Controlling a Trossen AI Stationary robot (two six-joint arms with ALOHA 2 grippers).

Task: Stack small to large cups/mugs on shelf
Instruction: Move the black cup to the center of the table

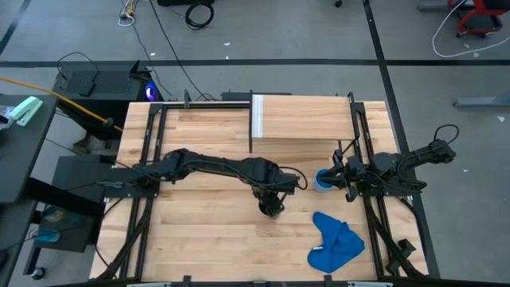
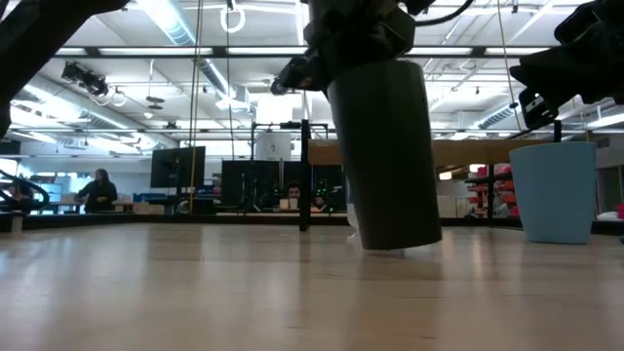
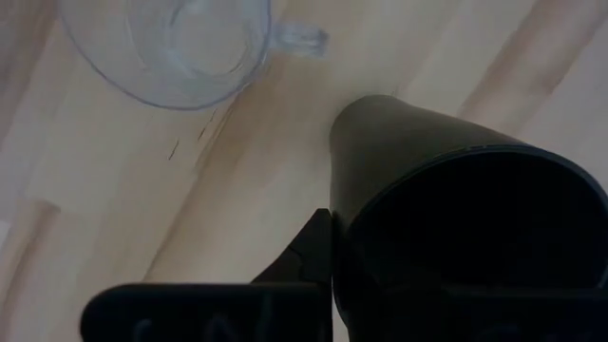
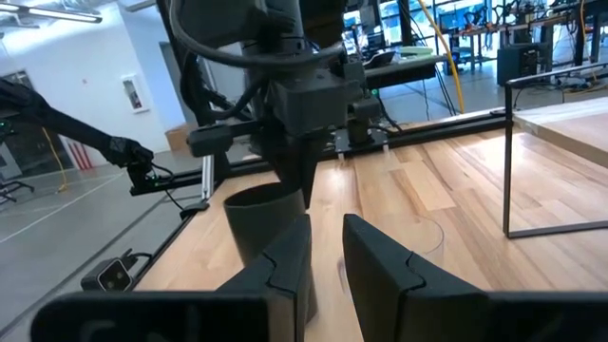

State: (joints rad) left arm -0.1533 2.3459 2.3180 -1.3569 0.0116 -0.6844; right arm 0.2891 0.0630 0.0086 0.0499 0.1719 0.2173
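While left gripper (image 1: pixel 272 209) clamps empty black cup (image 2: pixel 385 156) rim, right gripper (image 4: pixel 328 261) fingers apart nr blue cup (image 2: pixel 553 190).

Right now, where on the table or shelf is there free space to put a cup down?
The shelf top is bare. The table is free in front of the left arm, up to the blue cloth. Crowded: mid-table, where the left gripper grips the black cup beside the clear cup, with the light-blue cup at the right gripper.
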